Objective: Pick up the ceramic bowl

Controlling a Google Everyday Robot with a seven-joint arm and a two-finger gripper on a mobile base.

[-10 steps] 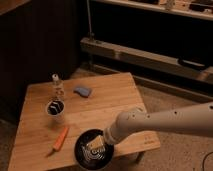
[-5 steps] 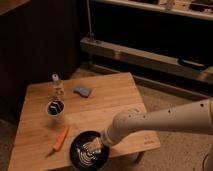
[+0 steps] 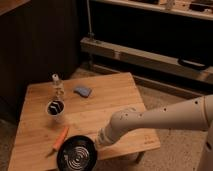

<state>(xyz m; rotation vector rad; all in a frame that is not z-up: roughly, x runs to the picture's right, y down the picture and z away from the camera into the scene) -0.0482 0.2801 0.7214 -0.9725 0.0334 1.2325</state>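
The ceramic bowl [image 3: 76,156], glossy black with pale rings spiralling inside, sits at the front edge of the wooden counter [image 3: 111,104], near its front-left part, and its lower rim runs out of the bottom of the view. The robot's white, dark-speckled arm [image 3: 160,119] reaches in from the right and slopes down to the bowl's right side, where the tool [image 3: 99,141] meets the upper-right rim. The tool is at or on that rim, but whether it is clenched on the bowl or released I cannot tell, because the end of the arm covers it. The bowl appears to rest level on the counter. Just left of the bowl's upper rim lies 1 orange carrot [image 3: 61,138], set on a slant with its thin end pointing toward the front-left. Farther back on the left stands 1 small white cup [image 3: 55,108] with a dark inside, upright and well apart from the bowl. Behind the cup stands 1 small clear bottle [image 3: 57,85], also upright. To the right of the bottle lies a blue-grey sponge-like pad [image 3: 83,91], flat on the wood. Behind the counter runs a dark wall and a low metal shelf rail [image 3: 145,57].
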